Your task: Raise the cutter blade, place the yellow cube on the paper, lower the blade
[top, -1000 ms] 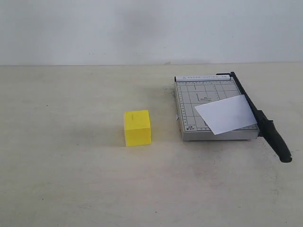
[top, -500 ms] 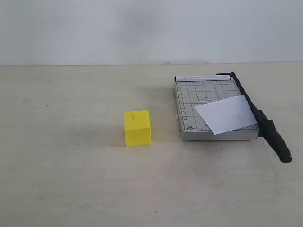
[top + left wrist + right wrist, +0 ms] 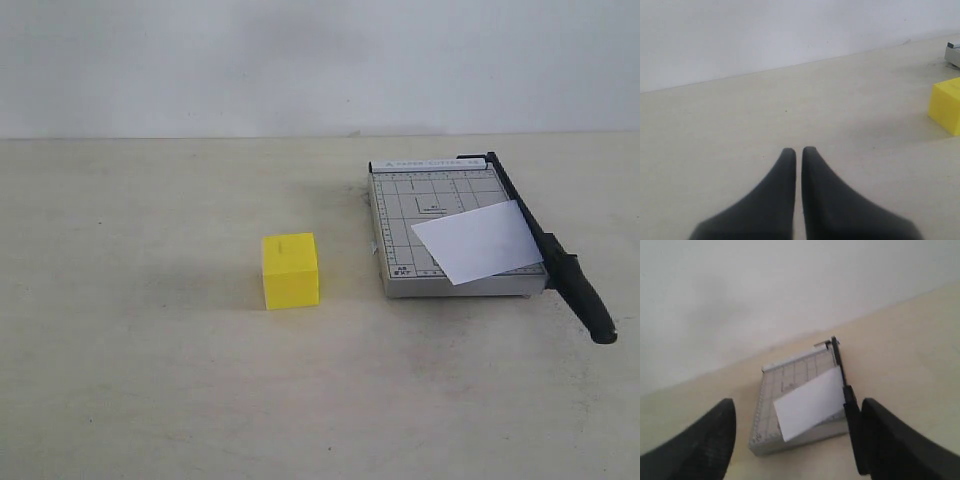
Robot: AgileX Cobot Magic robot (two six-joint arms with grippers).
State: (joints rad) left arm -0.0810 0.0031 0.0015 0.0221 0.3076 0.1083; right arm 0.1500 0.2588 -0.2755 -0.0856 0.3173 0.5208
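Note:
The yellow cube (image 3: 290, 270) (image 3: 946, 105) rests on the table, left of the grey gridded trimmer (image 3: 420, 200) (image 3: 770, 390). On the board's near right part lies the white paper (image 3: 478, 240) (image 3: 809, 402), slightly askew. The black cutter blade (image 3: 550, 250) (image 3: 847, 405) lies down flat along the trimmer's right edge, its thick handle overhanging the front. Neither gripper shows in the exterior view. My left gripper (image 3: 797, 150) is shut and empty, with the cube off to one side. My right gripper (image 3: 797, 410) is open, with the trimmer some way ahead of its fingers.
A beige tabletop (image 3: 150, 380) stretches around the objects, and a plain white wall (image 3: 300, 60) stands behind it.

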